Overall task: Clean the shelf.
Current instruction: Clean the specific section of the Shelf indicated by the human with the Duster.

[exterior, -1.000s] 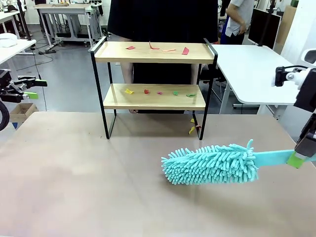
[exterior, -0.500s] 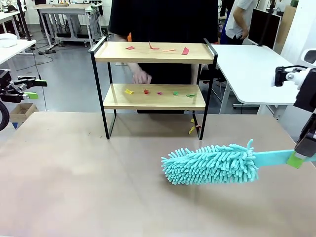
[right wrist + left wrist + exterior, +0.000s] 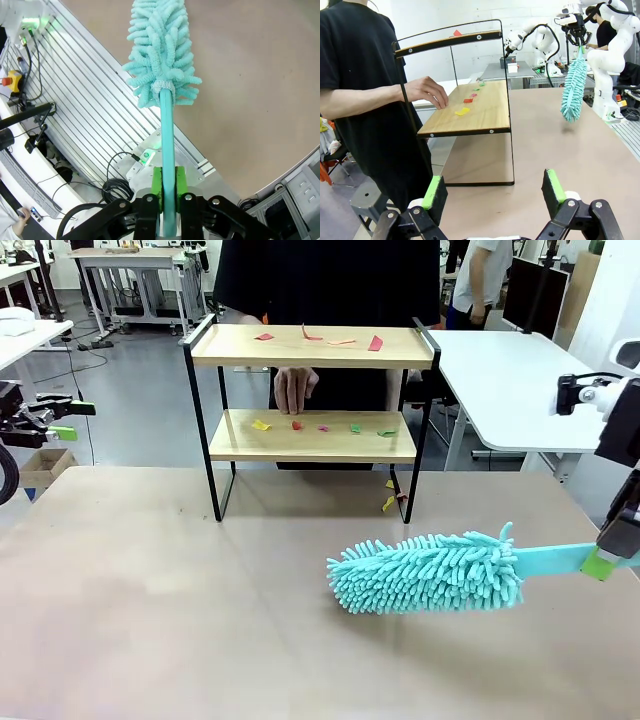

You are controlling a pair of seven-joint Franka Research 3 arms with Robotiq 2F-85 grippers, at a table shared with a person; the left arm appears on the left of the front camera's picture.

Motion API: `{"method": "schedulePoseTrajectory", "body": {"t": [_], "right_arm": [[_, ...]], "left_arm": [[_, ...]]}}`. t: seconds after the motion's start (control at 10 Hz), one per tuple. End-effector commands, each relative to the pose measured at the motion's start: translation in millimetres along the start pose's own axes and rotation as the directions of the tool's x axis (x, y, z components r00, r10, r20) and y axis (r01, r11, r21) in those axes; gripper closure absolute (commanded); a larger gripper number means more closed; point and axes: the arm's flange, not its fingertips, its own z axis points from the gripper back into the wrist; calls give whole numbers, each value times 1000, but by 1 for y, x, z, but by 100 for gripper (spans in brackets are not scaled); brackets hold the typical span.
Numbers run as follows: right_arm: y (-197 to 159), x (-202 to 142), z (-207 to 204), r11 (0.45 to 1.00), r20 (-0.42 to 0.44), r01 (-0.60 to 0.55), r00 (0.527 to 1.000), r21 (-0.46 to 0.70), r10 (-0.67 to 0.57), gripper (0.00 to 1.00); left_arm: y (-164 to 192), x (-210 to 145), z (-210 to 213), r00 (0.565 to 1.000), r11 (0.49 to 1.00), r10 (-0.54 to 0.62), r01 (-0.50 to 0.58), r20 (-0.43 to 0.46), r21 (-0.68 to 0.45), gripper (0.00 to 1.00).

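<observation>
The shelf stands at the far middle of the table, with small coloured paper scraps on both wooden boards. A person's hand reaches in from behind, just above the lower board. My right gripper is shut on the handle of a teal fluffy duster, whose head hangs low over the table in front of the shelf. In the right wrist view the gripper clamps the duster handle. My left gripper is open at the far left, well away from the shelf; its pads stand wide apart.
A white table adjoins at the right, behind the shelf. A few scraps lie on the tabletop by the shelf's right legs. A cardboard box sits on the floor at left. The brown tabletop spreads wide in front.
The person's hand has come in from behind the shelf and now hovers over the lower board. Both arms and the duster have stayed still.
</observation>
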Motion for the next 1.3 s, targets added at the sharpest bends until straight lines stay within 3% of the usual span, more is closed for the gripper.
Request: {"method": "schedulePoseTrajectory", "body": {"t": [0.0,1.1,1.2], "right_arm": [[2,2,3,1000,16,11,1000,6,-11,86],[0,0,0,1000,0,0,1000,0,0,86],[11,9,11,999,33,23,999,48,-24,86]], "left_arm": [[-2,2,0,1000,1000,-10,10,-7,-9,0],[-2,2,0,1000,1000,-10,10,-7,-9,0],[-2,2,0,1000,1000,-10,10,-7,-9,0]]}}
